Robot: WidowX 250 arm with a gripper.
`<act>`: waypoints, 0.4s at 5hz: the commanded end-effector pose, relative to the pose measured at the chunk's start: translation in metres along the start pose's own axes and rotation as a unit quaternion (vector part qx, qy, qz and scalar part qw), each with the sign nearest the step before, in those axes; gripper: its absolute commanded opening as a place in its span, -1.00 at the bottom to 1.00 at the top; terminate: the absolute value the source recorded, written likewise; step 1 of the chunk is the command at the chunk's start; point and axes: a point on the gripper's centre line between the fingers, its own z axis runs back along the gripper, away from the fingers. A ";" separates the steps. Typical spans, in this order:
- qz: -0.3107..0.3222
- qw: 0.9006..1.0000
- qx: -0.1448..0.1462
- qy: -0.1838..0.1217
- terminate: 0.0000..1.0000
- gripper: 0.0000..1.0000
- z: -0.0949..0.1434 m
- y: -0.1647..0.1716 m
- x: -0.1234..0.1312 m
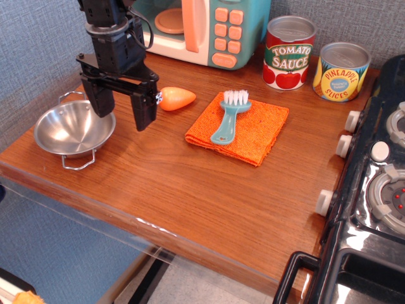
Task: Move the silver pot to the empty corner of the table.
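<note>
A: While the gripper [122, 109] hangs with jaws apart, where's the silver pot [74, 130]?
B: Near-left table [209, 196] corner, just left of the gripper; nothing clamped.

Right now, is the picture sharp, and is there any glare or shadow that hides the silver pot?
In the observation.image view, focus is sharp across the table. The silver pot shows bright reflections inside, yet its rim and both wire handles stay readable. The open gripper covers only the pot's right rim. The stove at the right has strong glossy highlights.
</note>
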 end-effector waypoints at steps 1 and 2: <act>-0.016 0.999 0.018 -0.025 -1.00 1.00 0.020 -0.006 -0.007; -0.029 0.999 0.042 -0.008 -1.00 1.00 0.019 -0.009 -0.005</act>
